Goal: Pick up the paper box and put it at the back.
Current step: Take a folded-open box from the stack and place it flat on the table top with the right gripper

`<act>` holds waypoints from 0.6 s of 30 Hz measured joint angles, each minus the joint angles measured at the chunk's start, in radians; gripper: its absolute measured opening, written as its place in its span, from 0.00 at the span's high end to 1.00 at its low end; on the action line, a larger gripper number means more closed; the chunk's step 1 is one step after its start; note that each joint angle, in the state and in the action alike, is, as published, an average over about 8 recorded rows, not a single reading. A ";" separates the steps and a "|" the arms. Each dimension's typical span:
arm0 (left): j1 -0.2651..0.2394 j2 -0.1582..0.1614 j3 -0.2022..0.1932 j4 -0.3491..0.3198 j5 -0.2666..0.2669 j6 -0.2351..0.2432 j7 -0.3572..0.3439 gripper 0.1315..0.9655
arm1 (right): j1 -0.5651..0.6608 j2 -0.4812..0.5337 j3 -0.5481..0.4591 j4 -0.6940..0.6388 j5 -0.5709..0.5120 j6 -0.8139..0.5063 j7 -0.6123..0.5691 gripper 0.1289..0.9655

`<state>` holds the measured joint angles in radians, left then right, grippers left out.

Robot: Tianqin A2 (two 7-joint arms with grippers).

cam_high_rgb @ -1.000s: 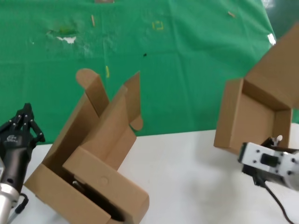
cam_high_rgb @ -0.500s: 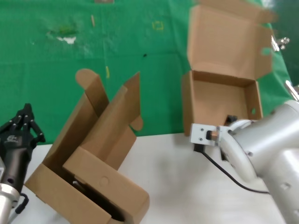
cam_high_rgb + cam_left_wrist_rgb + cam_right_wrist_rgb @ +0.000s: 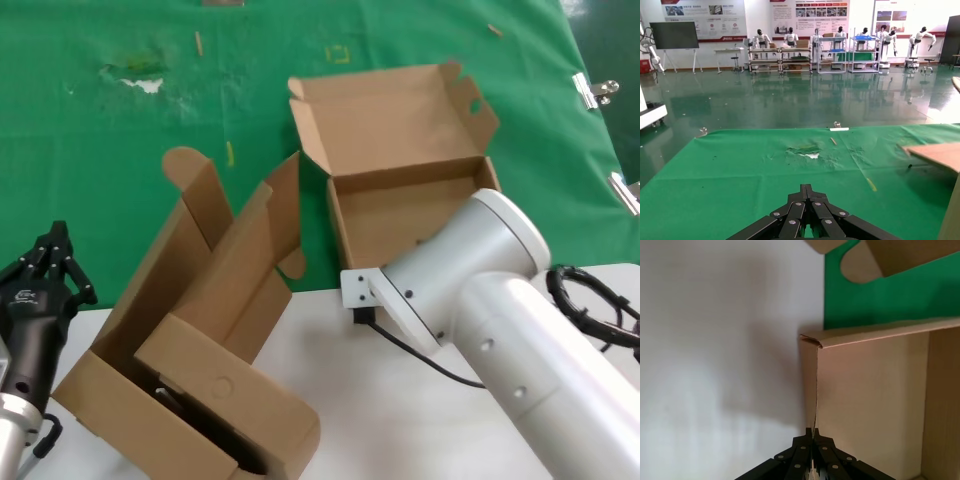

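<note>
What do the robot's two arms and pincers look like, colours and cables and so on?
The right arm is a thick, glossy white tube with small round screw holes, a white square bracket near the wrist, and black cables, one looping beside it. Its pincer has slim black fingers with round rivets. The left pincer is black too, with small white lettering, on a black wrist above a silver collar.

You see a thick, glossy white right arm with small screw holes, a white bracket and black cable, and a black left hand on a silver wrist.
</note>
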<state>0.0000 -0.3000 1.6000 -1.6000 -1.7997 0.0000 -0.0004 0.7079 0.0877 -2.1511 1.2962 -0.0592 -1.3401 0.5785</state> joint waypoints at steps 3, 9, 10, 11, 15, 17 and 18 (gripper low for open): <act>0.000 0.000 0.000 0.000 0.000 0.000 0.000 0.99 | 0.021 -0.013 -0.007 -0.044 -0.012 0.018 0.021 0.99; 0.000 0.000 0.000 0.000 0.000 0.000 0.000 0.99 | 0.052 -0.025 -0.015 -0.109 -0.039 0.054 0.061 0.99; 0.000 0.000 0.000 0.000 0.000 0.000 0.000 0.99 | 0.057 -0.025 -0.017 -0.118 -0.045 0.060 0.068 0.99; 0.000 0.000 0.000 0.000 0.000 0.000 0.000 0.99 | 0.061 -0.026 -0.019 -0.127 -0.051 0.066 0.075 0.99; 0.000 0.000 0.000 0.000 0.000 0.000 0.000 0.99 | 0.074 -0.030 -0.026 -0.162 -0.077 0.091 0.105 0.99; 0.000 0.000 0.000 0.000 0.000 0.000 0.000 0.99 | 0.078 -0.033 -0.029 -0.177 -0.088 0.101 0.121 0.99; 0.000 0.000 0.000 0.000 0.000 0.000 0.000 0.99 | 0.079 -0.035 -0.030 -0.184 -0.092 0.106 0.128 0.99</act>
<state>0.0000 -0.3000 1.6000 -1.6000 -1.7997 0.0000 -0.0004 0.7871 0.0532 -2.1812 1.1126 -0.1508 -1.2345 0.7061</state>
